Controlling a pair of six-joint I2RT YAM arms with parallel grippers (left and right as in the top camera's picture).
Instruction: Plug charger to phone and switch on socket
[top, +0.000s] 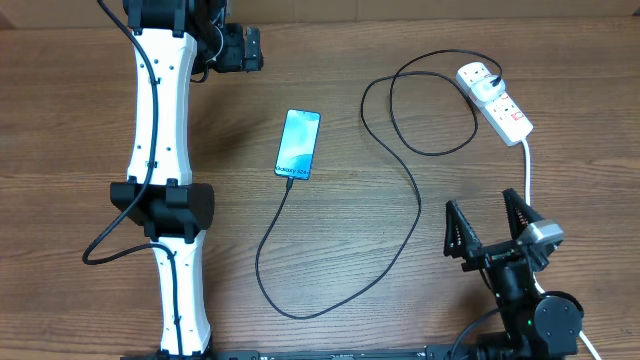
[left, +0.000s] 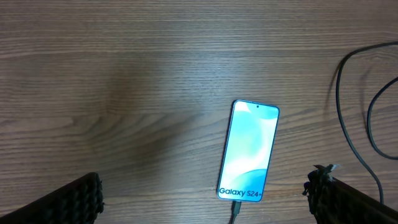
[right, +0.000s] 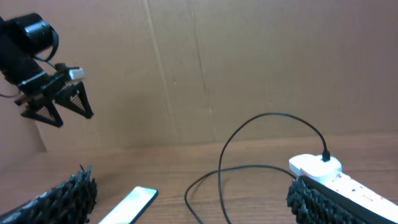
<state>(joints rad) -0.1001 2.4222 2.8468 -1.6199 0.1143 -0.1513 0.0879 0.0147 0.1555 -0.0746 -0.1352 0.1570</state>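
Phone (top: 299, 145) lies flat mid-table, screen lit, slightly tilted, with the Galaxy end toward the near edge. The charger (top: 415, 205) has its small plug at the phone's bottom edge and looks seated there. Its cable drops toward the near edge, swings up right of the phone, loops, and ends at the white adapter on the far end of the socket (top: 497, 102). The socket sits far right, near the table (top: 60, 150) edge, with its white cord (top: 527, 170) running toward the right gripper (top: 480, 200). Switch state is too small to read.

Right gripper has jaws wide and empty, just below the socket. Left gripper (left: 205, 183) also has jaws wide and empty, above and left of the phone's far end. There is bare wood left of the phone, with the cable crossing the room on its right. A cardboard wall (right: 249, 62) stands behind the far edge.
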